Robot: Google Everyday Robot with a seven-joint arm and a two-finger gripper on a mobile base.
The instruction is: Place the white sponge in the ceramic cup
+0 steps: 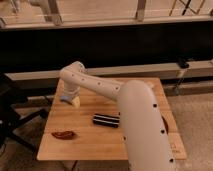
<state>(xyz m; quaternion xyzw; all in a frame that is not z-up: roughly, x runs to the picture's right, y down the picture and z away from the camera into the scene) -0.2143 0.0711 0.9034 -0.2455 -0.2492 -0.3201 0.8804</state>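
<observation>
While claw (68,99) hangs wide | white sponge (75,103) directly at its tips

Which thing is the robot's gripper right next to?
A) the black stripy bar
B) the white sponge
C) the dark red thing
B: the gripper is at the far left part of the table, right by the white sponge; the black stripy bar and dark red thing lie apart from it.

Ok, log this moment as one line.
tool: open, down at sponge | sponge: on table, far left | cup: not in view | stage: before grasp
</observation>
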